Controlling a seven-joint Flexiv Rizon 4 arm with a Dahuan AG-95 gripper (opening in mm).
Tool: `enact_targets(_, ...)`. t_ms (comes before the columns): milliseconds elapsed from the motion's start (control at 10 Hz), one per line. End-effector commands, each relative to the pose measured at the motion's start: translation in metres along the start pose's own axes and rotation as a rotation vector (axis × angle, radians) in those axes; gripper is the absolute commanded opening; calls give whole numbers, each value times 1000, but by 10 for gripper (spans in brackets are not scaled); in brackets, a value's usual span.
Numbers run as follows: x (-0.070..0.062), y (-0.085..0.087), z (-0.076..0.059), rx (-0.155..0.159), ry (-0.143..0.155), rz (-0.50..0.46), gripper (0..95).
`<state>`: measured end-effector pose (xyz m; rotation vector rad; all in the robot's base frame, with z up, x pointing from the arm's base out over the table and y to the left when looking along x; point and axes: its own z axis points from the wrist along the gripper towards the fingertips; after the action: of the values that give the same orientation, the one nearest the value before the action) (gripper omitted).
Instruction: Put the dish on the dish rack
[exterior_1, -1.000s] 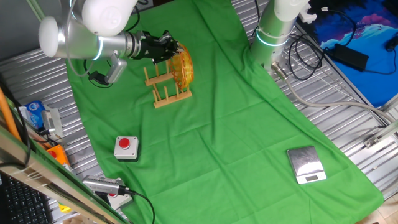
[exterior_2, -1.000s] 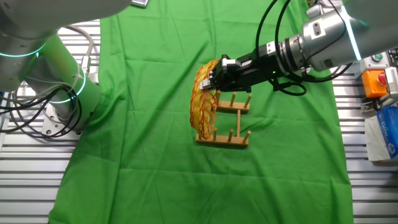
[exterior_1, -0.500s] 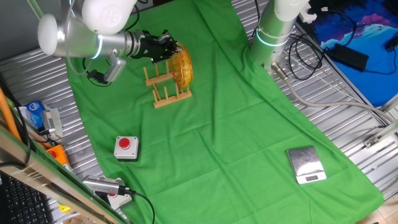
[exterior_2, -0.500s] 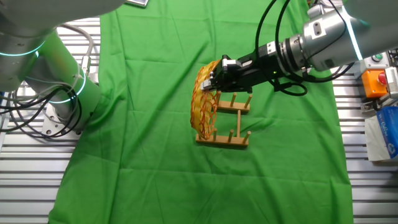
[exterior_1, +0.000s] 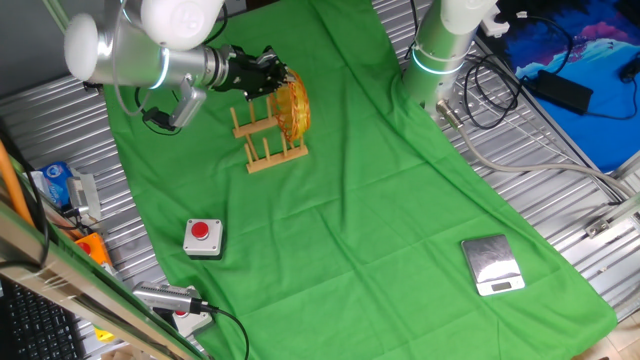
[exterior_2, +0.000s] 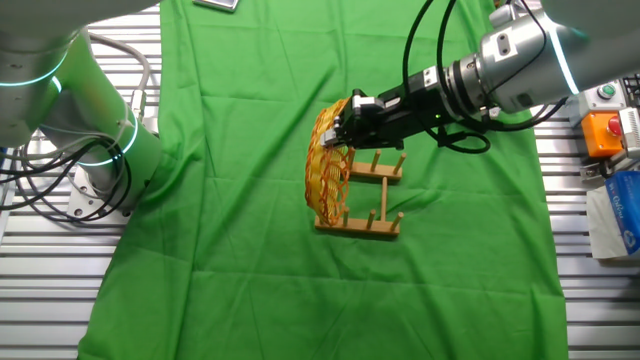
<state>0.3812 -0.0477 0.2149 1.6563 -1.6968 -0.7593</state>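
Note:
The dish (exterior_1: 296, 108), a yellow woven wicker plate with reddish streaks, stands on edge in the end slot of the small wooden dish rack (exterior_1: 268, 152). In the other fixed view the dish (exterior_2: 327, 178) sits at the left end of the dish rack (exterior_2: 373, 226), leaning slightly. My gripper (exterior_1: 277, 78) comes in sideways over the rack's pegs. Its black fingers straddle the dish's upper rim and look shut on it, as also seen in the other fixed view (exterior_2: 344, 118).
A red push button box (exterior_1: 203, 236) and a small silver scale (exterior_1: 491, 264) lie on the green cloth. A second arm's base (exterior_1: 440, 48) stands at the cloth's edge (exterior_2: 92, 135). An orange box (exterior_2: 603, 131) and cables lie on the metal table.
The arm's upper body has shifted slightly up and back. The gripper stays at the dish's rim, and the dish and rack have not visibly moved.

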Motion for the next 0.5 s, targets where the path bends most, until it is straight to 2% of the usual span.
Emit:
enact_targets(100,1,1,1,11,-1,-4,0)
enact_targets(500,2,1,1,13,-3,-9,0)
